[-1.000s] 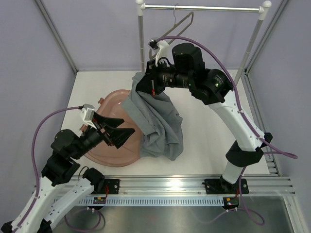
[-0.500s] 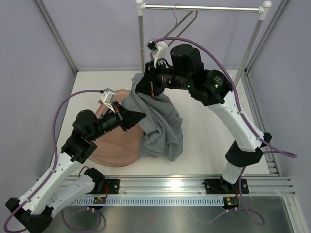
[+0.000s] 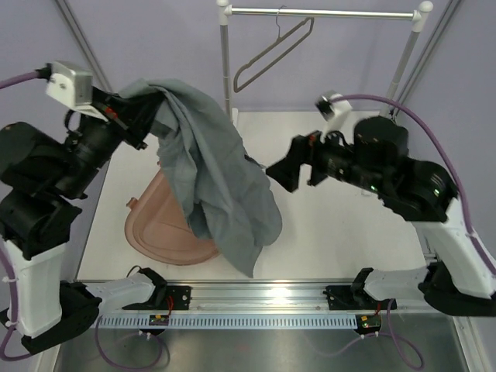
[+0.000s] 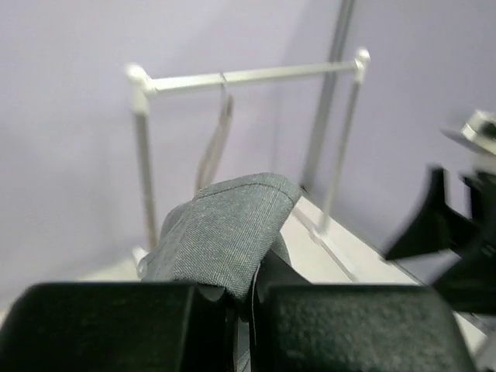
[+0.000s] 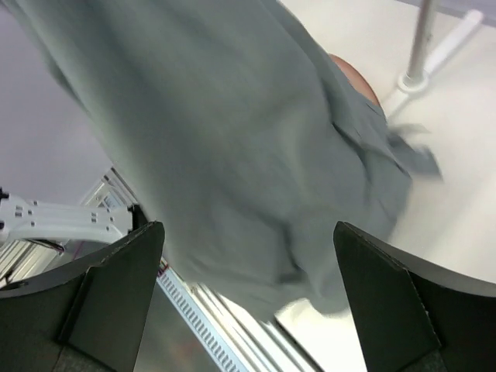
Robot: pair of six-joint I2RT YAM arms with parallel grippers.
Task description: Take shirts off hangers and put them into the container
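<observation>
The large grey-green long-sleeved cloth shirt (image 3: 213, 174) has just changed hands. The left claw (image 3: 146, 115), open a second ago, is now clenched on a fold and has hoisted it high at the far left. The right claw (image 3: 280, 169) has released and drawn back to the right. The shirt's lower part hangs over the right side of the shallow oval pinkish-brown plastic tub (image 3: 155, 232). The thin grey-brown triangular hanger (image 3: 271, 50) hangs bare, so probably only lowering the cloth in remains.

Shirt (image 3: 209, 170) hangs above the container (image 3: 151, 223), hanger (image 3: 258, 54) on rail (image 3: 325, 12) behind
</observation>
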